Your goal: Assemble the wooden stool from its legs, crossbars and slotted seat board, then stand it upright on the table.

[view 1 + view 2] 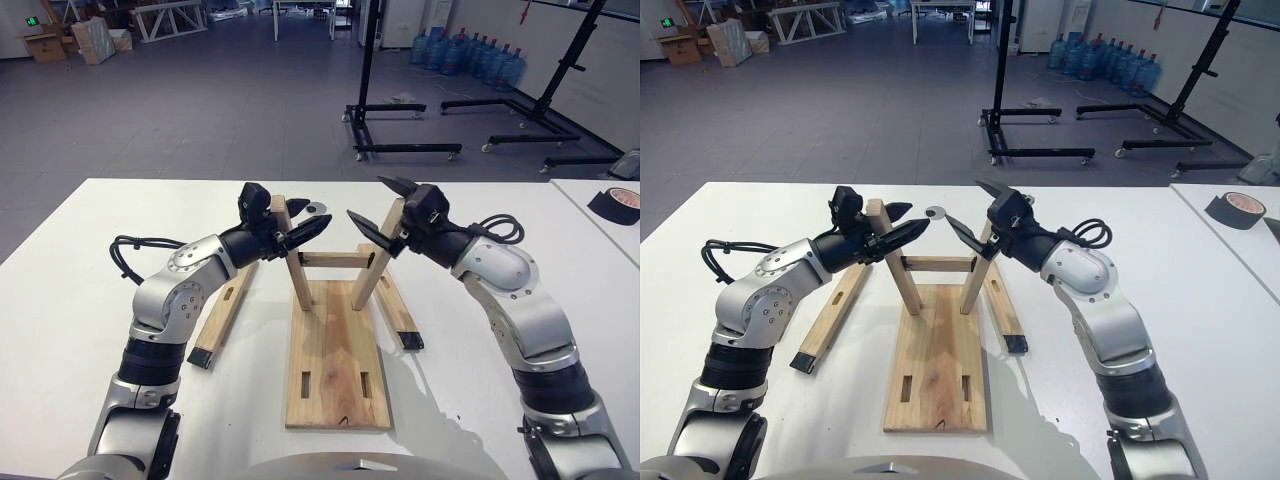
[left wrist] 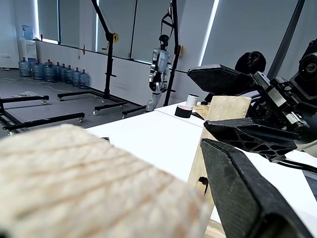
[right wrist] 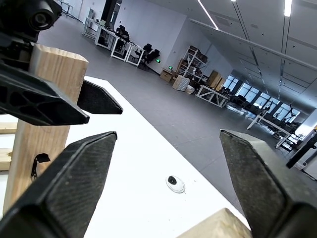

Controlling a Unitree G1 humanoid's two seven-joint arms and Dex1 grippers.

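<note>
The slotted seat board (image 1: 335, 385) lies flat on the white table (image 1: 70, 300). Two legs stand in it, joined by a crossbar (image 1: 335, 260). My left gripper (image 1: 313, 214) is part open at the upper part of the left leg (image 1: 294, 280), whose pale wood (image 2: 89, 183) looms close in the left wrist view. My right gripper (image 1: 368, 200) is open. Its fingers (image 3: 74, 188) straddle the top of the right leg (image 1: 372, 275) without touching it. The two grippers face each other above the crossbar.
Two more leg pieces lie flat beside the board, one on the left (image 1: 225, 305) and one on the right (image 1: 398, 312). A small white disc (image 1: 317, 208) sits behind the stool. A black tape roll (image 1: 613, 205) rests on the neighbouring table at far right.
</note>
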